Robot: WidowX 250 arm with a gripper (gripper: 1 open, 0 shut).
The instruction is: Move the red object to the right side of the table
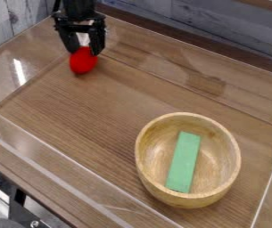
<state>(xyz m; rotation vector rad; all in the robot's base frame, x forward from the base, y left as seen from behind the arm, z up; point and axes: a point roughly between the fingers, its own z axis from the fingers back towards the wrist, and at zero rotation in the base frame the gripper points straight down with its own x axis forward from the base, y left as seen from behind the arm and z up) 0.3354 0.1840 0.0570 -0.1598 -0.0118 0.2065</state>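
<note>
The red object (83,61) — small, rounded, bright red — is seen near the far-left corner of the brown wood-grain tabletop (114,116), its upper part partly hidden — the tabletop edged by clear walls.

Underside of the wooden bowl (145,169) hidden; dark cables (10,212) cut off at the lower-left edge.

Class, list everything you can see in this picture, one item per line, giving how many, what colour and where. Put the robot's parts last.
table: one, brown wood grain, filling most of the view
clear walls: low, see-through, along the table's edges
toy fruit: one, red, towards the upper left, right at the tool
bowl: one, light wood, lower right
block: one, green, inside the bowl
cables: black, lower left corner
tool: one, black, upper left, above and around the fruit's top
</note>
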